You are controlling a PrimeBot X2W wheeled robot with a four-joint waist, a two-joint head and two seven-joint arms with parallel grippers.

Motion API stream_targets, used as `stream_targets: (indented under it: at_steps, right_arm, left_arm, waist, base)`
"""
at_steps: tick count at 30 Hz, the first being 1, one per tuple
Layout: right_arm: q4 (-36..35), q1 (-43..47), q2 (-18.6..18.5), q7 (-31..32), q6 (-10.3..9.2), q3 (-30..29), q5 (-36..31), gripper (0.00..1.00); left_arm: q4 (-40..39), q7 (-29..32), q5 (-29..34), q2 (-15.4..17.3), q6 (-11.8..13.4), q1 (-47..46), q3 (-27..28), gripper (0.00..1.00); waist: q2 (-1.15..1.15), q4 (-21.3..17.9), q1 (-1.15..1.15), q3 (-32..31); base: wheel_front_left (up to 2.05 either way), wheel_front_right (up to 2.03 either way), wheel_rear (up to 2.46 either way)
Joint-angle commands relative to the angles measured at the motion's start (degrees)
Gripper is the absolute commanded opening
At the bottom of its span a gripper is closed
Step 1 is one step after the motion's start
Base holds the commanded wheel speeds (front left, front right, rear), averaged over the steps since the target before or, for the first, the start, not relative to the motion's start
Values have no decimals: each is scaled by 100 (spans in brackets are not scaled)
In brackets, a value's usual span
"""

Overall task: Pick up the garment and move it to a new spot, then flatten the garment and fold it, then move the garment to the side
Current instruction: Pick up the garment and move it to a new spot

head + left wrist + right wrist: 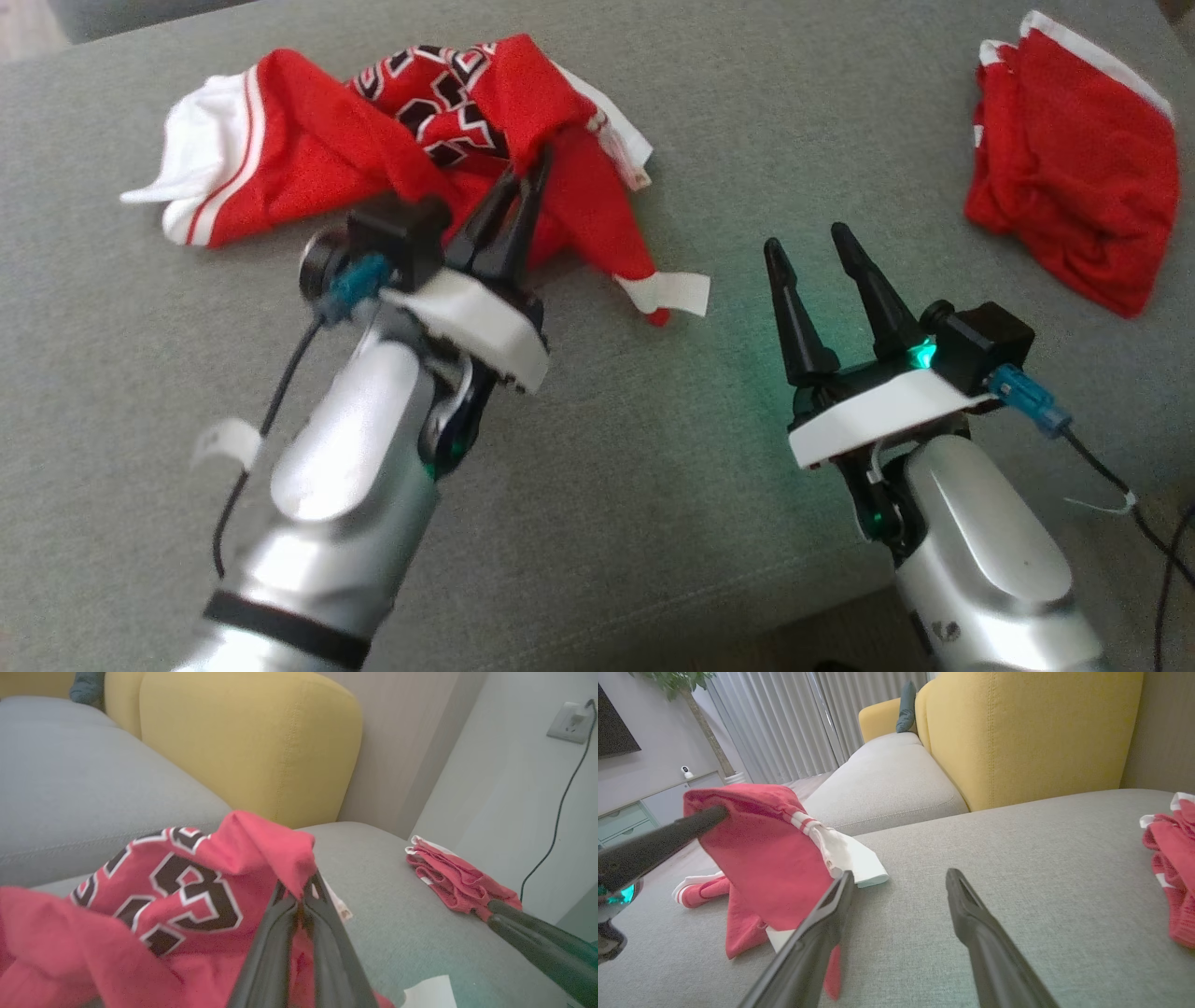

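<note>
red garment [308,140] lies crumpled at eleven o'clock on the grey cushion [607,485], one fold pinched in the closed left gripper [540,166]. right gripper [807,238] stands wide open, empty. the small pinch may slip if the cloth drags during lifting.

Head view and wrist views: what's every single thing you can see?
jersey: one, red and white with black numbers, crumpled on the seat
second garment: one, red with white trim, bunched at the seat's far right
seat: one, grey, under both garments
backrest: one, yellow, behind the seat
wall socket: one, white, on the pale wall
left end effector: one, black, shut on a jersey fold
right end effector: one, black, open above bare seat
</note>
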Motion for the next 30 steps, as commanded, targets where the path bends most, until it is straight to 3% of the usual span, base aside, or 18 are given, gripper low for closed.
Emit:
stream_targets:
  at_steps: [1, 7, 19, 30]
  right_arm:
    - [-141, -3, 60, -61, 37, 88, 5, 100]
    - [-73, 45, 60, -61, 37, -31, -105, 100]
    - [81, 276, 60, -61, 37, -290, -291, 100]
    - [231, 562, 60, -61, 37, -427, -363, 100]
  left_arm:
    - [-170, -31, -58, 66, 140, 70, 174, 100]
    - [-382, -31, 110, 64, 490, 791, 667, 100]
    - [-976, -31, 599, 64, 831, 2131, 1829, 100]
    - [-1413, -31, 816, 64, 1021, 3094, 2334, 100]
  waist:
    - [0, 105, 0, -60]
    - [0, 447, 0, -217]
    - [0, 1074, 0, -606]
    - [0, 1327, 0, -1022]
  base:
    - [0, 0, 0]
    - [0, 0, 0]
    - [0, 0, 0]
    - [0, 0, 0]
